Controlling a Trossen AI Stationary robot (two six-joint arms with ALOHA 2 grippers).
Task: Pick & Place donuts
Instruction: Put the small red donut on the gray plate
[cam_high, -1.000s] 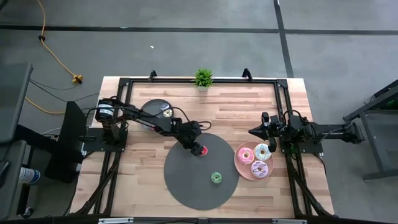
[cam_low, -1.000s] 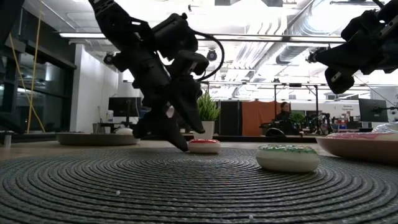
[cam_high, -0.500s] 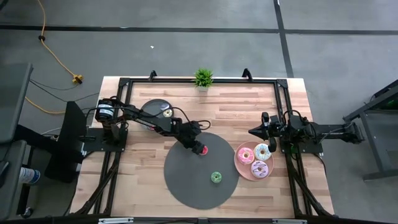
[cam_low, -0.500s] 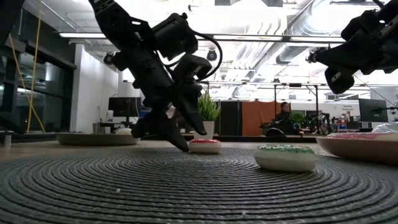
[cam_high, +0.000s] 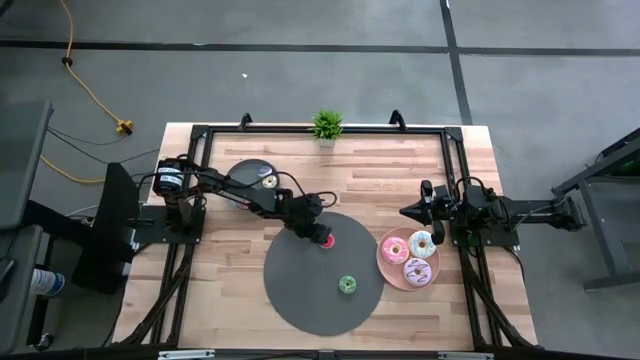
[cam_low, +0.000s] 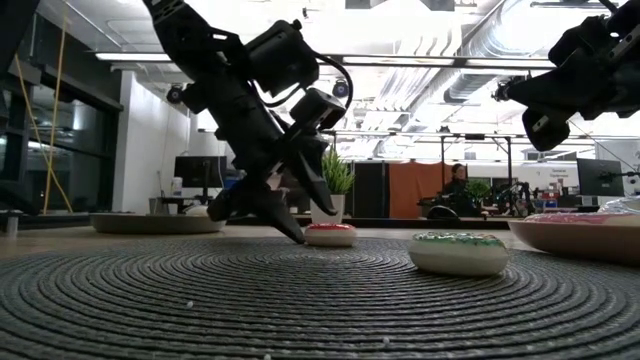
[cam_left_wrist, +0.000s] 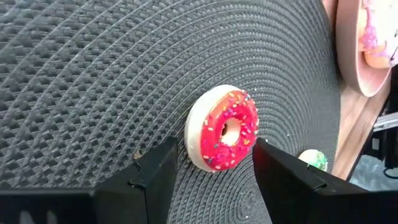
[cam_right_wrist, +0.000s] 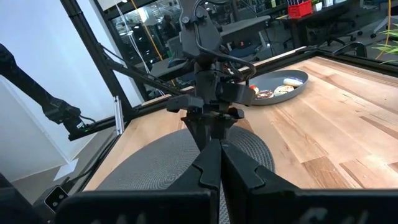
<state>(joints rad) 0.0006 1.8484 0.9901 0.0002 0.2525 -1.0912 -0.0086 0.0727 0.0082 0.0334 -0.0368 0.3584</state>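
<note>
A red-frosted tiny donut lies flat on the big round dark woven mat. My left gripper is open and tipped down over it, with one finger on each side of it. In the low view its lower fingertip is down at the mat, just beside the donut. A green tiny donut rests flat on the same mat. The pink, white and lilac donuts sit on the pink plate. More tiny donuts lie on the small dark grey plate. My right gripper hovers shut above the table near the pink plate.
A small potted plant stands at the table's far edge. A black frame rail runs around the wooden table. Bare wood lies between the mat and the small dark plate, and along the near edge. A person sits far off in the room behind.
My left gripper has stayed low over the red donut. Its wrist has swung slightly toward the table's right, and its fingers are as far apart as before. The red donut rests on the mat between them. My right arm has kept still.
</note>
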